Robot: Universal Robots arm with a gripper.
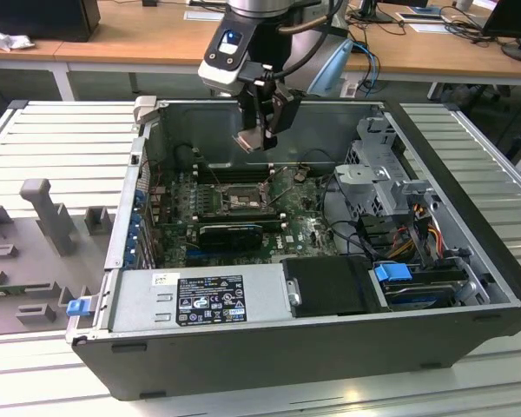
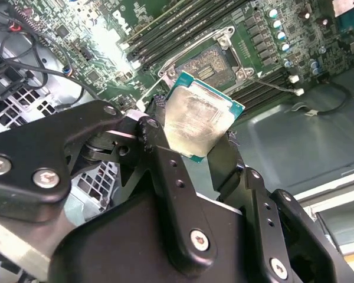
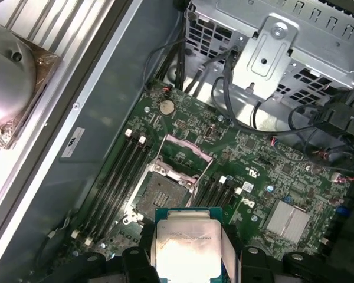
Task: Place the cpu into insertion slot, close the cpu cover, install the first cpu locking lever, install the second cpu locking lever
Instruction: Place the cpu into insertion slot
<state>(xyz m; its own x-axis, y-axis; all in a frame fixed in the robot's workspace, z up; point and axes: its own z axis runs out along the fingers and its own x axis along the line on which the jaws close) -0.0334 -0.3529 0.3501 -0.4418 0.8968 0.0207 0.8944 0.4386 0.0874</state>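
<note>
Pincer (image 2: 190, 138) is clamped on the cpu (image 1: 249, 141), holding it in the air over your open case (image 1: 269, 356). In the exterior view you see it at 12 o'clock from the open insertion slot (image 1: 240, 201).

Illumination is bright, even and overhead. In the exterior view the ribbed desk (image 1: 61, 130) reflects strongly. The inside of the computer case (image 1: 330, 347) is dimmer, with the deepest shadow beneath its near wall. In both wrist views the cpu (image 2: 194, 121) (image 3: 186, 250) carries glare on its metal top, washed almost white in the first wrist view. In the second wrist view a blown-out highlight sits on the motherboard (image 2: 106, 41), and the black hand (image 2: 192, 144) renders dark.
</note>
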